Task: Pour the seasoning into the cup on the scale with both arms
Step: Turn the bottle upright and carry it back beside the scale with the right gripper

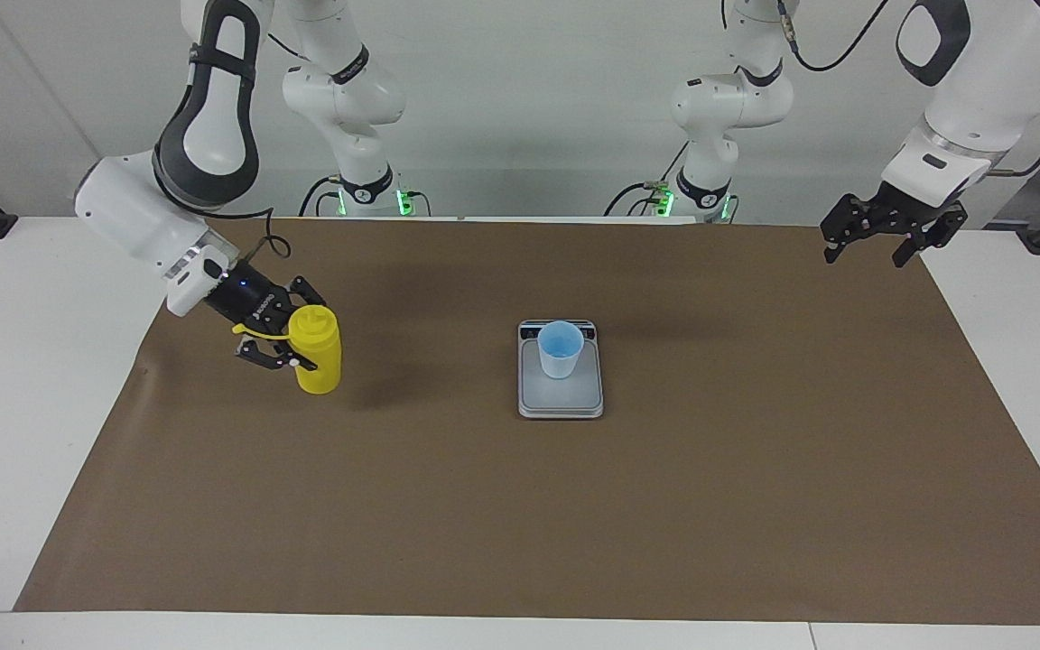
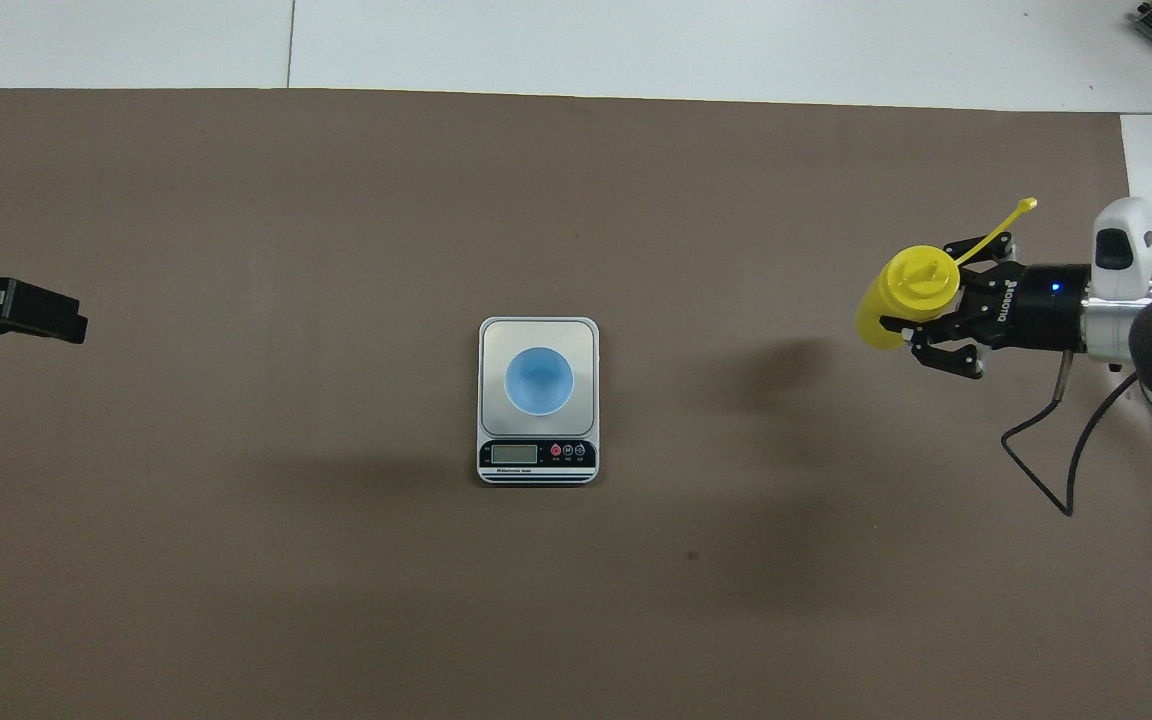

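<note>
Now my right gripper (image 1: 290,336) clasps seasoning (image 1: 318,348) upright, well apart from scale (image 1: 561,397), toward right arm's end of surface (image 1: 520,524). Cup (image 1: 561,349) stands on scale. My left gripper (image 1: 872,244) waits aloft, fingers spread, toward left arm's end.

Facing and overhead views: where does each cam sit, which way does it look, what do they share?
Facing view: high across the table, looking at the robots; both arms show in large part, the right gripper at the seasoning bottle, the left gripper waiting over the table's edge.
Overhead view: high above the robots' end, looking steeply down; only the left gripper tip and the right arm's wrist and gripper show.
Shared: bottle, cup on the scale, brown mat; half a turn apart.
</note>
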